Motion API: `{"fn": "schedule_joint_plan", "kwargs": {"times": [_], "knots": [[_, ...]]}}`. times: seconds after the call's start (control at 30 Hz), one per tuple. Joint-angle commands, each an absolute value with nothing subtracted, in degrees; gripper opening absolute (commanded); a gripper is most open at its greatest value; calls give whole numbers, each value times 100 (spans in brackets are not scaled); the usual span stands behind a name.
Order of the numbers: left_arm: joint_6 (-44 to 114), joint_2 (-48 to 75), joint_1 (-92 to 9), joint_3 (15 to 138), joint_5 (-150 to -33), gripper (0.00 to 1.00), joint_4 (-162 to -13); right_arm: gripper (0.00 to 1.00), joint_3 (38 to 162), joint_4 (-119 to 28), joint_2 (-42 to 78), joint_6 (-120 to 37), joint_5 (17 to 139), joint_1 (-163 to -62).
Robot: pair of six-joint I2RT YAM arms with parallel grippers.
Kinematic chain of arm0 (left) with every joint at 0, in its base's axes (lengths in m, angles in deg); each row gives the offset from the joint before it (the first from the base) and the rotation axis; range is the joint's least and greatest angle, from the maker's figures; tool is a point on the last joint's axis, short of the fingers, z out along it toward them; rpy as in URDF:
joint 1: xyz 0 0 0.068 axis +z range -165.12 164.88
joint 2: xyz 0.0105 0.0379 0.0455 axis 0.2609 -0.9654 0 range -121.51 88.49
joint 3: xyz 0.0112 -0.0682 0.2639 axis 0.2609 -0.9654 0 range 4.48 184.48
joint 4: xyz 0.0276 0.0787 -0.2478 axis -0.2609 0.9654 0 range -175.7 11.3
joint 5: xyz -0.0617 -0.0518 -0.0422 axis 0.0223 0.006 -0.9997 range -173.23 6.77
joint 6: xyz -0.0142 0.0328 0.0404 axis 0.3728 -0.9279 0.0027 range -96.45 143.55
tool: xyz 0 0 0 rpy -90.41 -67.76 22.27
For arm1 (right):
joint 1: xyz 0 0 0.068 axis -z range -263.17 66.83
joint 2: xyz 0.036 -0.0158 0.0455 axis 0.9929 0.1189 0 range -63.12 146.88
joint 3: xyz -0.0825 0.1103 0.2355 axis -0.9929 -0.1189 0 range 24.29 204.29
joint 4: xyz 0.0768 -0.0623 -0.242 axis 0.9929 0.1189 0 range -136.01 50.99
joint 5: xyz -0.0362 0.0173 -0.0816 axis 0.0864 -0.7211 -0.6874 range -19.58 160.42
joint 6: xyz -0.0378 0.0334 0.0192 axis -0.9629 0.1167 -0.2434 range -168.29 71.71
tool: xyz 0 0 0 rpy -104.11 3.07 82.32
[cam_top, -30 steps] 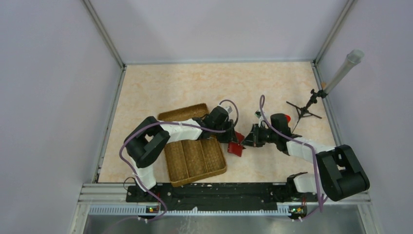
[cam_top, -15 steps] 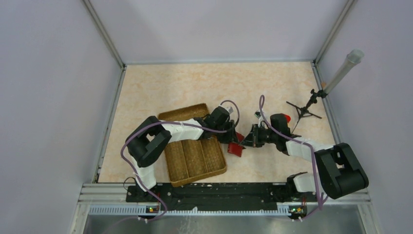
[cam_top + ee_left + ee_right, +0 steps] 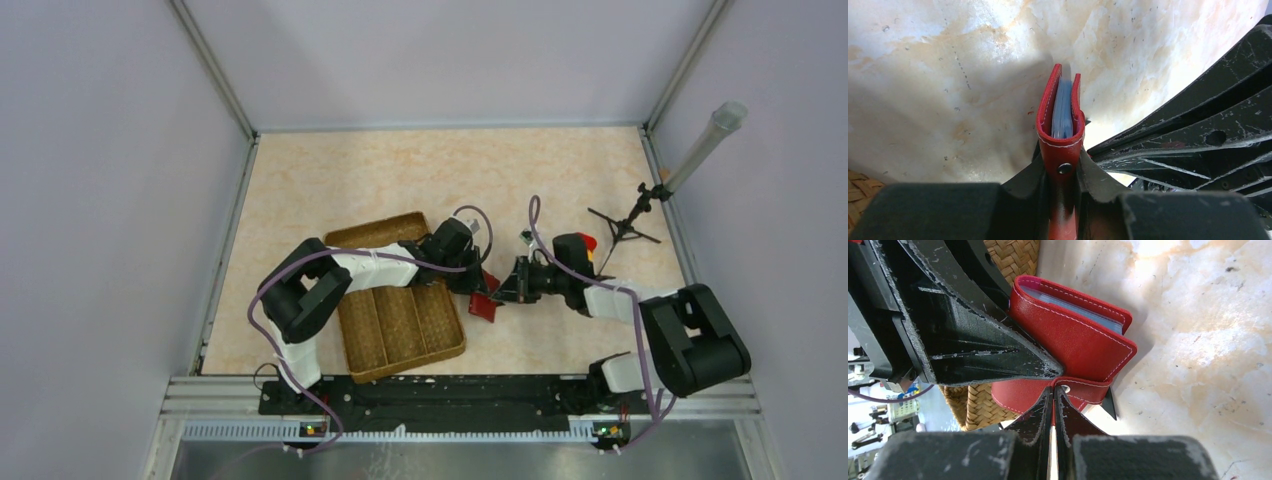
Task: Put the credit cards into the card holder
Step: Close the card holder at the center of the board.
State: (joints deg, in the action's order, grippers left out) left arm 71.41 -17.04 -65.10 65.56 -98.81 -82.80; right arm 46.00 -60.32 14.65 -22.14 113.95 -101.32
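The dark red card holder (image 3: 484,306) lies folded just right of the woven tray. My left gripper (image 3: 478,290) is shut on it. In the left wrist view the card holder (image 3: 1060,150) stands edge-on between the fingers, at the left gripper (image 3: 1061,169), with pale blue slots showing between its covers. My right gripper (image 3: 1054,390) is shut, and its tips rest on the holder's strap beside the snap. In that view the card holder (image 3: 1073,335) shows its red cover. From above, the right gripper (image 3: 504,292) meets it from the right. No loose credit cards are in view.
A brown woven divided tray (image 3: 395,228) sits left of the holder, under the left arm; its weave also shows as the tray (image 3: 1013,255) behind the left fingers. A small black tripod stand (image 3: 625,228) and a red-yellow object (image 3: 585,242) lie at the right.
The left jaws have narrowed onto the card holder. The right arm has edged left toward it, and the holder has stayed in about the same spot.
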Motion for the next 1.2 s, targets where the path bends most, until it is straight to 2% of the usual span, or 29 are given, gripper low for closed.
{"fn": "schedule_joint_plan", "kwargs": {"times": [0.0, 0.37, 1.17], "knots": [[7021, -1792, -6531, 6706, -9833, 19, -8132, 0, 4607, -6466, 1606, -2214, 11684, -10234], [7016, -1812, -6535, 6706, -9851, 12, -8128, 0, 4524, -6716, 1660, -2086, 11542, -10259], [6985, -1829, -6540, 6693, -9913, 5, -8067, 0, 4262, -7341, 2031, -1894, 10930, -10256]]}}
